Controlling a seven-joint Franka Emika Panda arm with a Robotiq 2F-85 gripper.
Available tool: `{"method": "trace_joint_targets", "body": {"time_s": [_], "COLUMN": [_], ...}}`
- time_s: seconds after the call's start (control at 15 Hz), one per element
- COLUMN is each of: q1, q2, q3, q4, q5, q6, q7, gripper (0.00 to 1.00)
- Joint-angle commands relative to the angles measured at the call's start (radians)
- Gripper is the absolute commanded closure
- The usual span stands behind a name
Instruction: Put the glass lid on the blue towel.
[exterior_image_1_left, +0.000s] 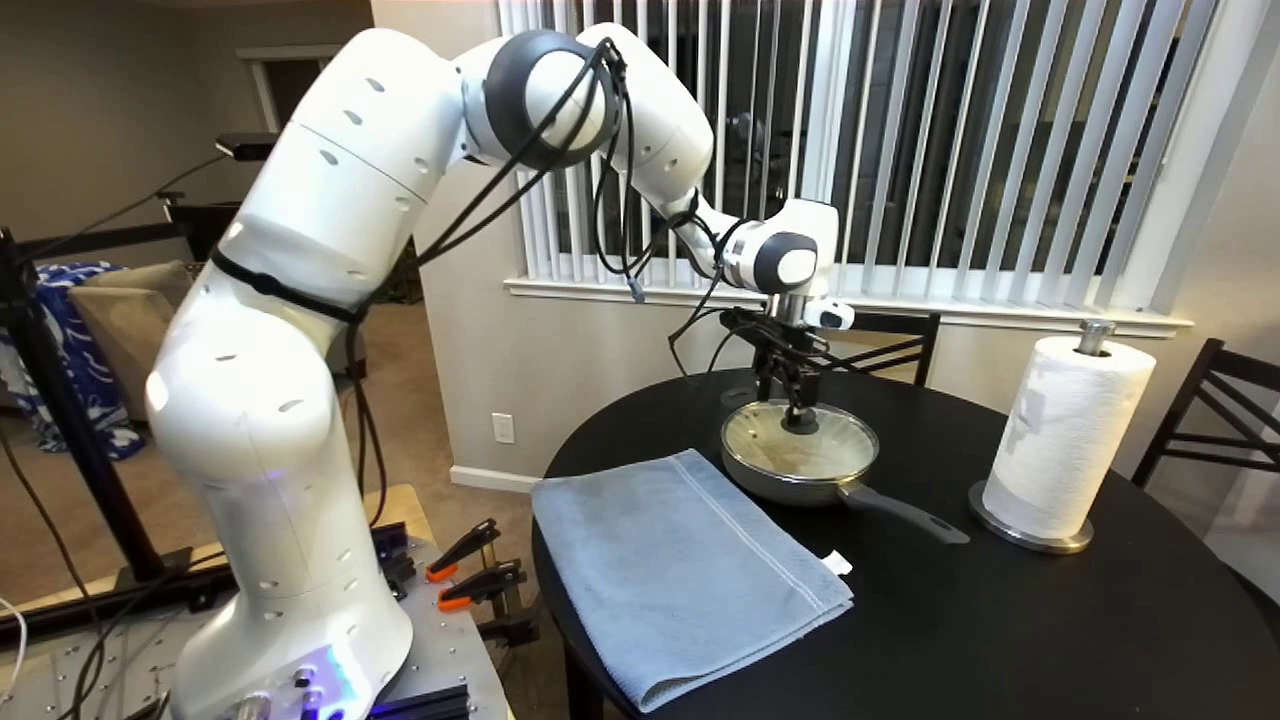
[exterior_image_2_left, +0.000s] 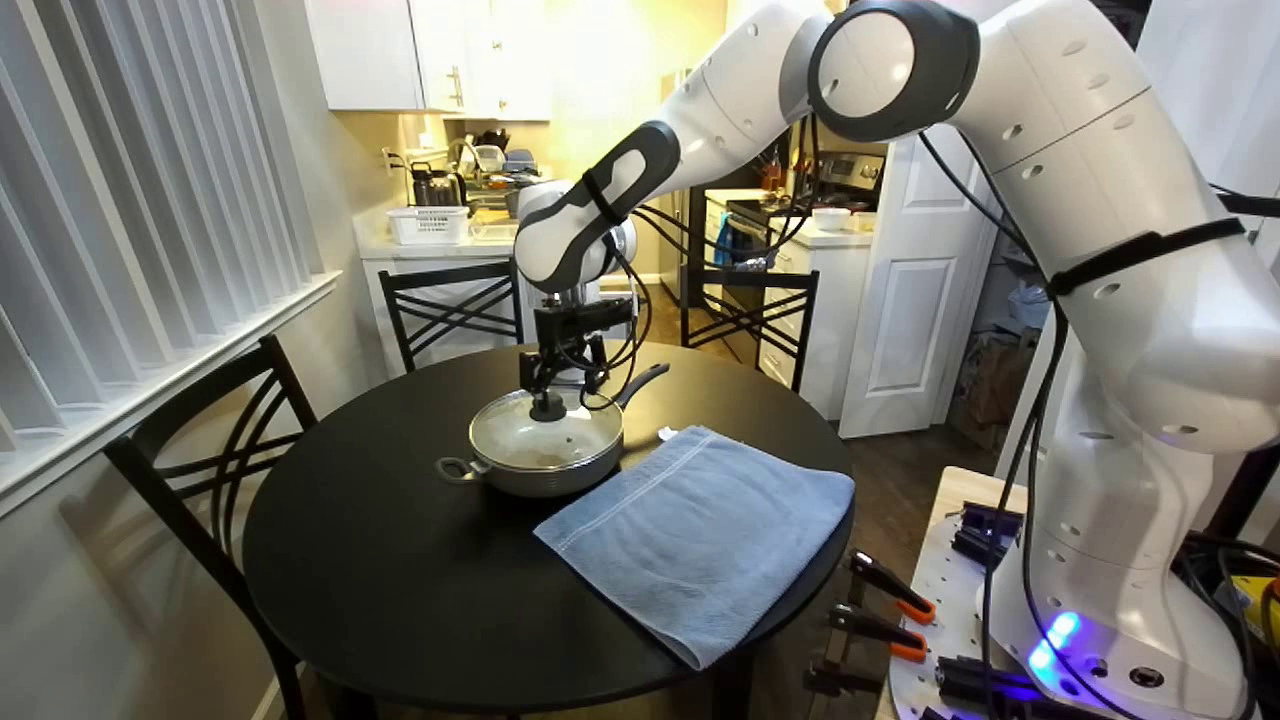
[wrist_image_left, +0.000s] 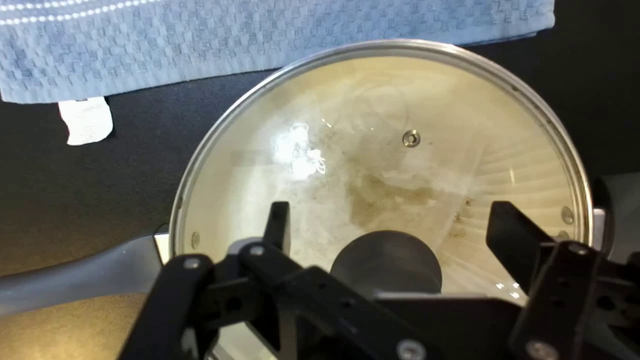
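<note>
Knob (wrist_image_left: 387, 262) first: in the wrist view your tool (wrist_image_left: 389, 225) holds nothing, its 2 fingers (wrist_image_left: 512, 240) spread well apart with the knob roughly midway between them. The glass lid (wrist_image_left: 370, 155) sits on the pan (exterior_image_1_left: 790, 491), just beside the blue towel (exterior_image_1_left: 690, 560) on the table (exterior_image_1_left: 1020, 620). Whether the fingertips are low enough to bite the knob's sides is hard to tell, so you probably need to ease down a little, without pressing on the glass. Squeeze slowly so the knob seats evenly, then lift straight up until the lid clears the pan. Carry it level and lower it flat over the towel's middle before releasing.
</note>
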Motion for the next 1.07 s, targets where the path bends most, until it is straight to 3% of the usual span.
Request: {"method": "trace_joint_targets", "body": {"time_s": [0.0,1.0], "q1": [0.006,0.036], "q2": [0.034,0.158], "q3": [-0.002,-0.044], "q4": [0.038,0.195], "q5": [0.044,0.033], "q6": [0.005,0.037], "q7": [0.022,0.116], "gripper": [0.00,0.00]}}
